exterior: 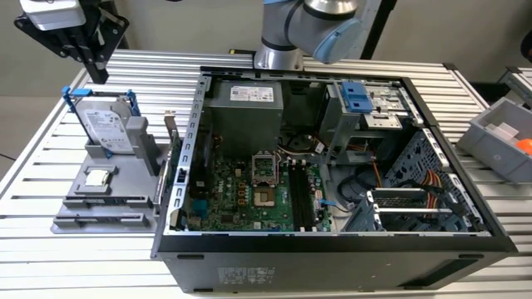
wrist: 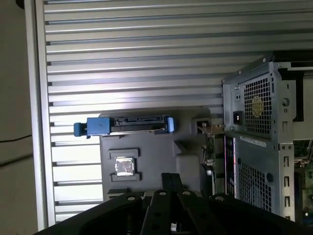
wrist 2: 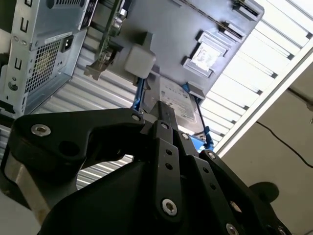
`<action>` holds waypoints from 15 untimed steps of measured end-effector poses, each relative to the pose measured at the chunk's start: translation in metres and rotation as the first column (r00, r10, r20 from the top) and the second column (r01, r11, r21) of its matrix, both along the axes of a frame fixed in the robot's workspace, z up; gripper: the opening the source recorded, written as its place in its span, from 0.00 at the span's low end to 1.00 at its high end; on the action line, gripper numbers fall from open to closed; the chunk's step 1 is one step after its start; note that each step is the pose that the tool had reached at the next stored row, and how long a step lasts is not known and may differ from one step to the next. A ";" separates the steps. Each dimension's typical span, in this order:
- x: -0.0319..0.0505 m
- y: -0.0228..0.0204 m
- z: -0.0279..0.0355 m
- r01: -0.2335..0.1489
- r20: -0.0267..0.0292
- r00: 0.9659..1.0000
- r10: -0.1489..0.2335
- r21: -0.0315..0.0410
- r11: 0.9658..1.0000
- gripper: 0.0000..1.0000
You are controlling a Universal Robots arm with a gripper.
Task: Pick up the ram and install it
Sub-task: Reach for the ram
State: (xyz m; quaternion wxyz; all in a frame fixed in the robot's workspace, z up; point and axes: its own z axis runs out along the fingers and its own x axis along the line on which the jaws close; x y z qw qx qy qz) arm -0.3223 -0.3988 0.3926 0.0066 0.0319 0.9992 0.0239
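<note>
The ram (exterior: 109, 201) looks like a thin blue-green strip lying in a slot near the front of the grey holder (exterior: 124, 218), on the exterior view's left. My black gripper (exterior: 99, 76) hangs high over the table's back left corner, above and behind the holder, far from the ram. Its fingers are shut with nothing between them, as both wrist views show: gripper (wrist 2: 164, 111), gripper (wrist: 171, 177). The motherboard's black memory slots (exterior: 301, 199) lie inside the open computer case (exterior: 332, 249).
On the holder a silver hard drive (exterior: 108, 128) in a blue-handled frame stands upright, with a small square processor chip (exterior: 97, 177) in front of it. A thin card with a metal bracket (exterior: 171, 134) stands between holder and case. A grey bin (exterior: 499, 140) sits at the exterior view's right.
</note>
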 end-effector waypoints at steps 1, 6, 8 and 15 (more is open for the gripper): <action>-0.0015 0.0000 0.0000 0.000 0.000 1.000 0.000 0.000 1.000 0.00; -0.0086 0.0000 0.0000 -0.001 0.000 1.000 0.001 0.000 1.000 0.00; -0.0114 0.0000 0.0000 -0.001 0.000 1.000 0.001 0.000 1.000 0.00; -0.0217 0.0000 0.0000 -0.003 0.000 1.000 0.003 0.000 1.000 0.00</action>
